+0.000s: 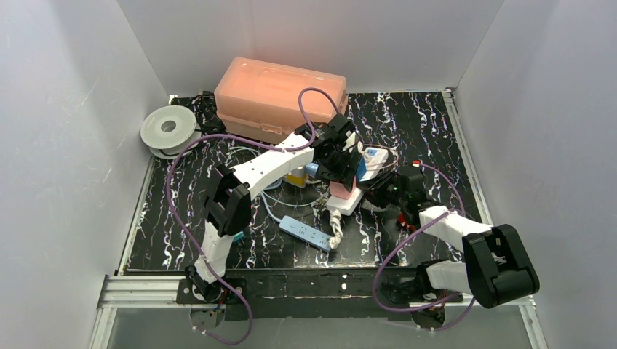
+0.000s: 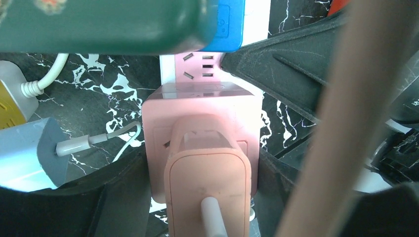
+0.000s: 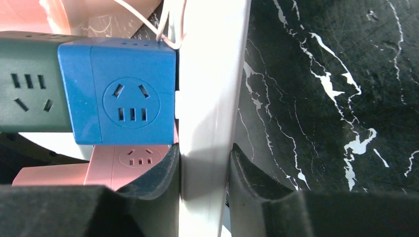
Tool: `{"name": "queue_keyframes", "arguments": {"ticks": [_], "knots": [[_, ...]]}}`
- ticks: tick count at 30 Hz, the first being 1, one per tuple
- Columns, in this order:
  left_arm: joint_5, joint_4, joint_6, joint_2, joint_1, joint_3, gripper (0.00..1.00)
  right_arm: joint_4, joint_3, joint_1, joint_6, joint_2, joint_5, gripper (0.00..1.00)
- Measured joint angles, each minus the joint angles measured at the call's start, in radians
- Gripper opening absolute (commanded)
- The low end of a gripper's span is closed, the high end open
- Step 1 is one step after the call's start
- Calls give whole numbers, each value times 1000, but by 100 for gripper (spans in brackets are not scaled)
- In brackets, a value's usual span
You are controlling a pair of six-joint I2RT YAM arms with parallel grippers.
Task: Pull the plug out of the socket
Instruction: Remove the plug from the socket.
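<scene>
A pink cube socket (image 2: 197, 106) has a pink plug (image 2: 207, 182) with a grey cord pushed into its near face. My left gripper (image 2: 201, 155) is shut on the cube, one black finger pressed against each side. In the top view the cube (image 1: 347, 190) sits mid-table under the left gripper (image 1: 336, 163). A white power strip (image 3: 210, 98) lies beside the pink, blue (image 3: 123, 98) and dark green (image 3: 29, 94) cubes. My right gripper (image 3: 203, 150) is shut on the strip's edge, and in the top view it (image 1: 382, 190) is just right of the strip (image 1: 343, 206).
An orange plastic box (image 1: 280, 98) stands at the back. A white spool (image 1: 169, 131) is at the back left. A light blue power strip (image 1: 305, 233) lies in front. A grey-blue charger (image 2: 29, 153) with a thin cable lies left of the pink cube. Loose cables cross the middle.
</scene>
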Motion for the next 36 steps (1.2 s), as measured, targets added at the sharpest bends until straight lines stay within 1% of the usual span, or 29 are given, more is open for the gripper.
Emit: {"name": "queue_keyframes", "arguments": {"ticks": [1,7,12,23,26,29,30,31,34,36], "knots": [[-2,-2,0,0,0,0,3,7,-5,2,6,-1,3,1],[6,-2,-2,0,4,0,2,26,-32,7,12,-31,27,1],[20,-10,-5,0,8,0,0,75,-81,12,34,-56,38,1],[101,-7,-42,-19,60,-11,0,138,-116,19,85,-58,48,1],[117,-4,-51,-55,84,-11,0,112,-140,19,45,-50,53,1],[141,3,-49,-126,109,-14,0,98,-150,26,21,-49,52,1],[150,8,-44,-155,117,-23,0,98,-150,26,19,-50,52,2],[159,10,-38,-179,122,-31,0,96,-150,26,15,-51,52,7],[202,14,-12,-261,124,-69,0,69,-142,26,2,-62,51,30],[243,16,11,-299,120,-97,0,16,-122,26,-20,-80,51,39]]}}
